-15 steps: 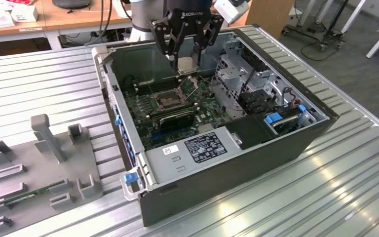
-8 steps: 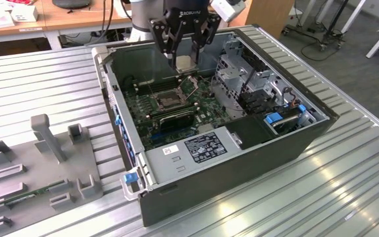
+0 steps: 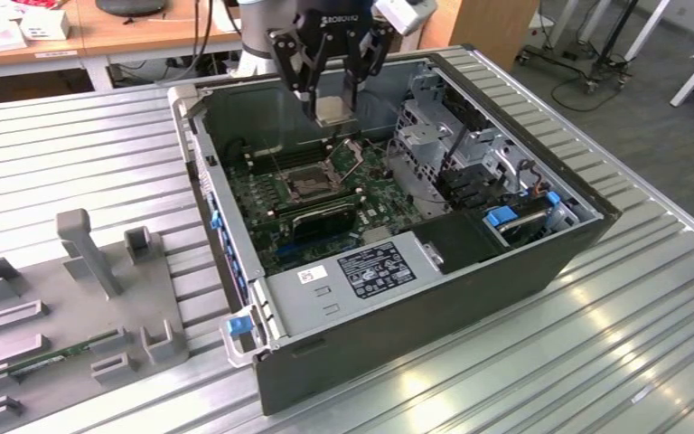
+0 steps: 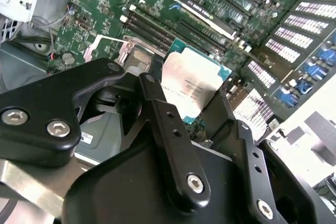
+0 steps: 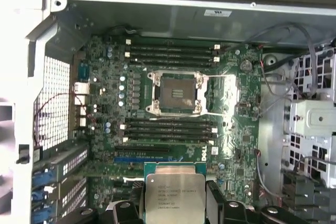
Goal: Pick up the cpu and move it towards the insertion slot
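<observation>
Slatted metal table (image 3: 70,163) under everything, carrying an open computer case (image 3: 444,298) lying on its side, with a grey plastic tray (image 3: 46,316) well apart toward the exterior view's left. Inside the case, green circuit board (image 3: 311,194), also plain in the first wrist view (image 5: 231,145) and the second wrist view (image 4: 105,9), with a label-topped power supply box (image 3: 371,271) at the near end and a drive cage (image 3: 444,136) toward the exterior view's right. Hanging above the board's far end, black gripper (image 3: 332,110), seen too in the first wrist view (image 5: 175,203) and the second wrist view (image 4: 191,85). Fingers (image 3: 303,72) closed against 2 opposite edges of the cpu (image 3: 332,110), clamped firmly. Silvery chip lifted clear of the board, pale lid and printed face showing in the first wrist view (image 5: 175,195) and tilted in the second wrist view (image 4: 191,77). On the board, insertion slot (image 3: 306,183), square metal frame around a dark centre, open and unfilled, its retention lever raised beside it; in the first wrist view (image 5: 177,93) sitting between 2 banks of memory slots (image 5: 170,53), apart from the held chip.
</observation>
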